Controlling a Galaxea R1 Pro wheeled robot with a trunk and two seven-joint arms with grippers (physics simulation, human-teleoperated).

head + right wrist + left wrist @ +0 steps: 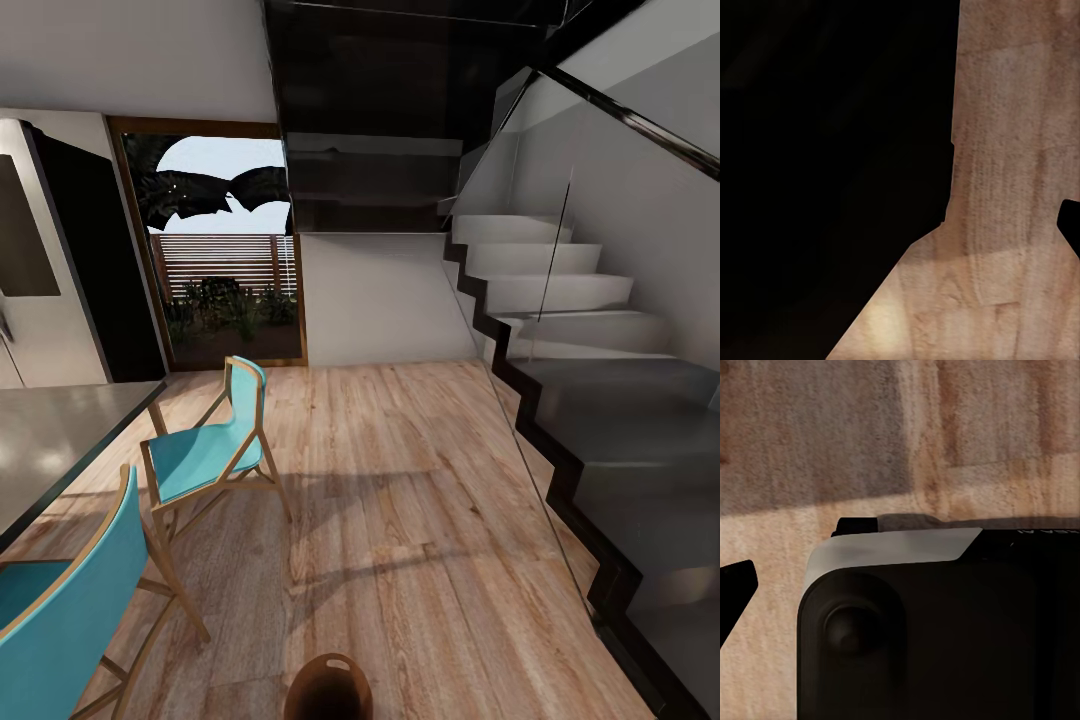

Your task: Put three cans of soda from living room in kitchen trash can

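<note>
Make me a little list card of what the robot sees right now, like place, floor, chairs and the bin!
place: kitchen area beside a staircase
floor: light wood planks
bin: brown tash can at the bottom edge of the head view, standing on the floor
chairs: two turquoise chairs with wooden frames, one nearer, one farther, by a grey table
fridge: steel, at the far left
door: glass, wood-framed, plants outside
soda cans: none to report
tools: too little showing to tell open or shut
</note>
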